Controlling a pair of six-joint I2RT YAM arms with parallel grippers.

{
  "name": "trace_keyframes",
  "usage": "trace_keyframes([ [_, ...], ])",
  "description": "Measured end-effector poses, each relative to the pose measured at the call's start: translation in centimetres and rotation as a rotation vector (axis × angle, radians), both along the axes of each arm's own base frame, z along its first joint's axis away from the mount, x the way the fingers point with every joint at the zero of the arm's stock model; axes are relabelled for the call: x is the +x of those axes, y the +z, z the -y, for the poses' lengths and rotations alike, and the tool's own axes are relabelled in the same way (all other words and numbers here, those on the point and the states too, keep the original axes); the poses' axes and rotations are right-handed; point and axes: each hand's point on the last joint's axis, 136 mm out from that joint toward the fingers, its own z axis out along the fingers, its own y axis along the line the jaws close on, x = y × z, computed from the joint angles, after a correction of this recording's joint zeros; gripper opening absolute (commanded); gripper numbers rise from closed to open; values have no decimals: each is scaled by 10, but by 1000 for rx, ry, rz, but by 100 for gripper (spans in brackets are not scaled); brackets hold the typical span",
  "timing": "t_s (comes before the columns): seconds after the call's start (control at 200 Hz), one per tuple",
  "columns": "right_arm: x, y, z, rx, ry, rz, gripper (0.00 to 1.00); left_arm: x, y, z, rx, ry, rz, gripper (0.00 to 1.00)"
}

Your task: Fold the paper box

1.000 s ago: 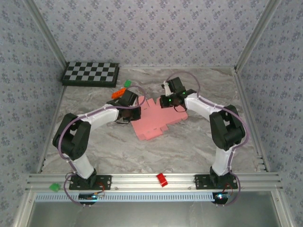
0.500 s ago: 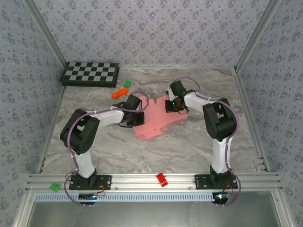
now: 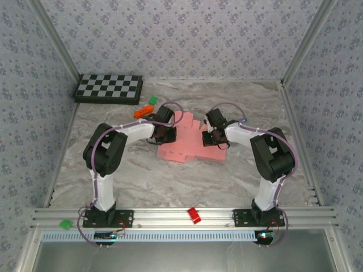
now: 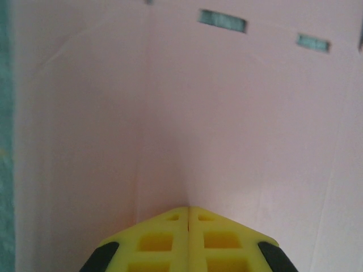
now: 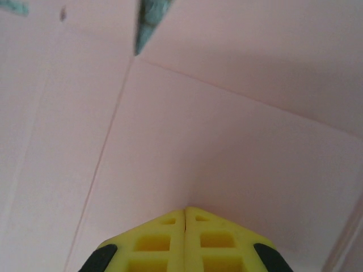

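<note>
Now, left hand (image 4: 188,208) first: its two yellow fingers are pressed together with nothing between them, and from the wrist view the joined tip looks to be down against pink card. A crease (image 4: 148,113) runs away from just beside that tip toward a pair of cut slots (image 4: 222,19) at the far end of the panel. Over to the right hand (image 5: 185,209), same story: fingers closed flat on each other, empty, the tip nosed onto the card, and a scored line slanting off toward a notch (image 5: 148,22) where the counter shows through.

Pull back to the overhead view for the relation that matters. The paper box (image 3: 190,148) lies as an opened-out sheet in the middle of the counter (image 3: 170,181), not yet a box, with its long axis running roughly across, left to right. It sits squarely between the two hands. The left hand is on its far-left part, the right hand on its right part, and each arm reaches inward toward the other. Neither is nearer, and both appear to touch it, so this reads as a two-handed job of pinning and pushing rather than gripping.

My read is that folding is at an early stage, with the panels mostly flat. Whether a flap by the left hand is lifting I can't tell. The next push should turn the flat sheet clockwise, with the left hand moving back and the right hand moving toward the front. Well apart, farther back, sit an orange block (image 3: 140,112) and a chessboard (image 3: 109,88).
</note>
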Motion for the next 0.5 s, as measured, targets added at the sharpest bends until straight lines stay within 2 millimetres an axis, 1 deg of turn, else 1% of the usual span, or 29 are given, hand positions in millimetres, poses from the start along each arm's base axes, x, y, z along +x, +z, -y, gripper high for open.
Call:
trace_keyframes([
  [0.115,-23,0,-14,-24,28,-1,0,26,2,3,24,-11,37,0],
  [0.195,-38,-1,-27,-17,54,-8,0,45,3,11,25,-29,69,0],
  [0.265,-48,-1,-39,3,68,-9,0,58,4,20,20,-51,86,0],
  [0.355,-55,0,-54,34,81,-8,0,68,4,32,2,-82,96,0],
  [0.5,-65,1,-74,85,101,-21,0,74,6,52,-46,-135,86,0],
])
